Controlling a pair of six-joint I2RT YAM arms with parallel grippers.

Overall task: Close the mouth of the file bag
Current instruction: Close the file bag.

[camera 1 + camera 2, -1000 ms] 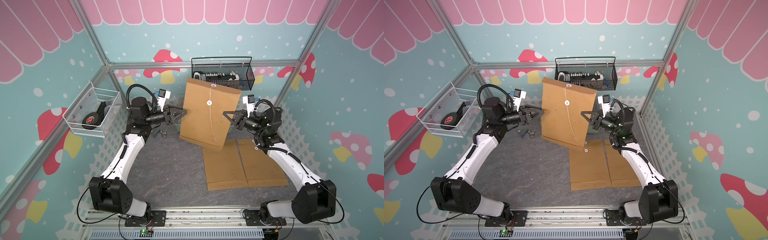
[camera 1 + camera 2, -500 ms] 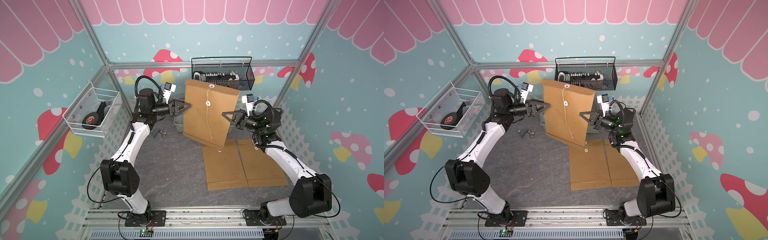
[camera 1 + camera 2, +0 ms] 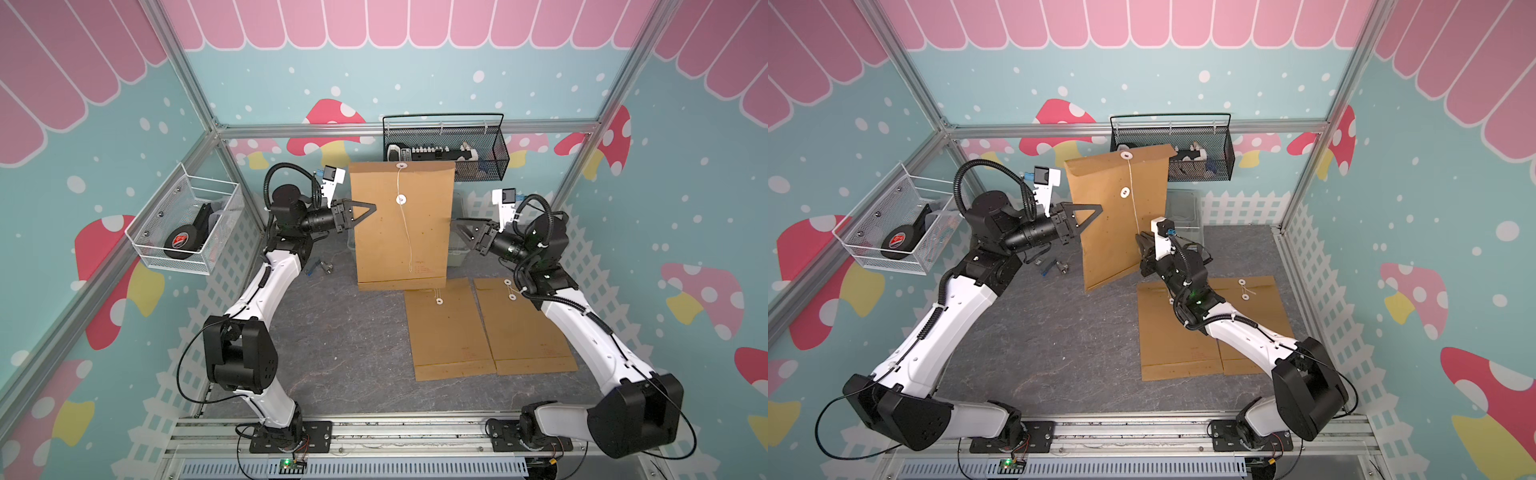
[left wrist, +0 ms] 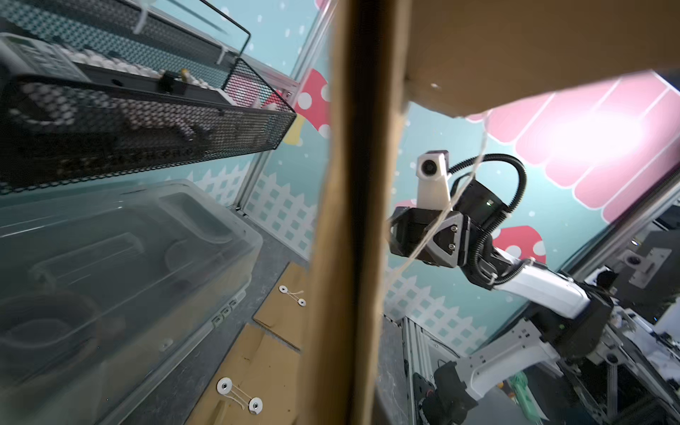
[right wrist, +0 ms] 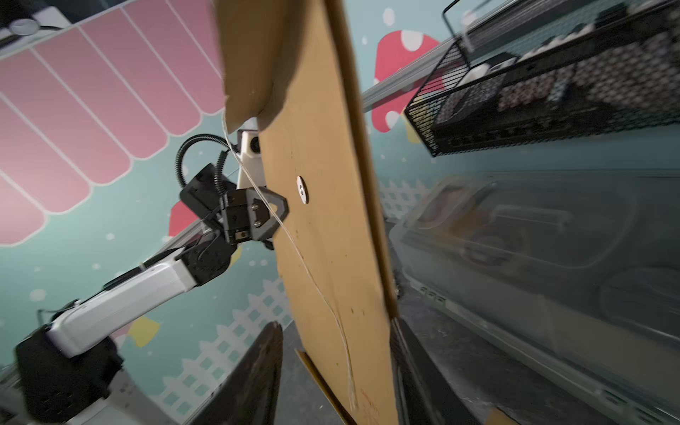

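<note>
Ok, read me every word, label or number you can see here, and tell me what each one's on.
Nothing here reads clearly.
Red print low on the upright file bag: too small to read.
Faint red print on the flat file bags: too small to read.
Red logo on the tape roll: blurred.
Embossed marks on the clear plastic box: blurred.

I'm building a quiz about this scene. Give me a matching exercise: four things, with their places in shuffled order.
1 file bag with loose string
2 two other file bags
3 black roll
4 black mesh basket

a hanging at the back
b standing upright
c lying flat on the table
d inside the white wire basket

Pairs: 1-b, 2-c, 3-d, 4-a
</note>
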